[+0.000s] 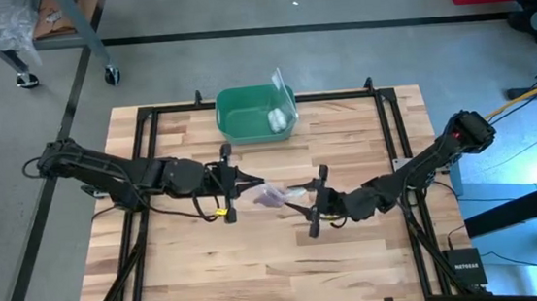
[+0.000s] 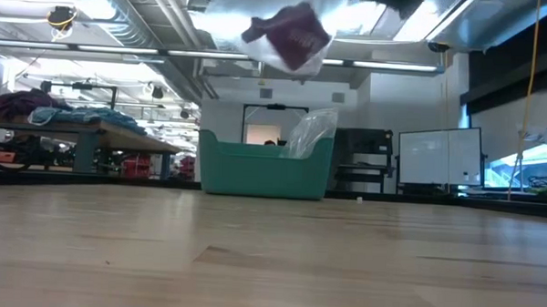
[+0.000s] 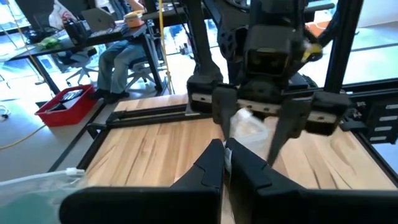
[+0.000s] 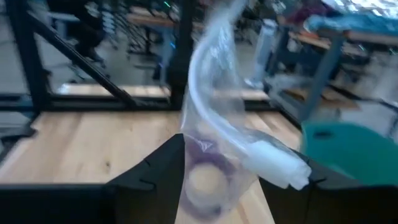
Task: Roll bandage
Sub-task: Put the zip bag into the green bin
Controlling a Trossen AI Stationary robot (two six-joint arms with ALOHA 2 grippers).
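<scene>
**Bagged bandage held above mid-tabletop**

Purple fabric bandage roll (image 4: 204,180) inside clear plastic bag (image 4: 217,118), lifted off the light wooden tabletop (image 1: 258,259), between both arms near table centre. Right claw (image 1: 310,203) spread around bag's lower part, roll between its fingers. Left claw (image 1: 245,182) pressed together, tips at the bag's other edge; actual pinch on the plastic not clear. Green plastic bin (image 1: 255,113) at far edge, small white roll (image 1: 277,120) inside.

Two dark jointed arms, black cables, yellow tag (image 1: 219,212)
</scene>
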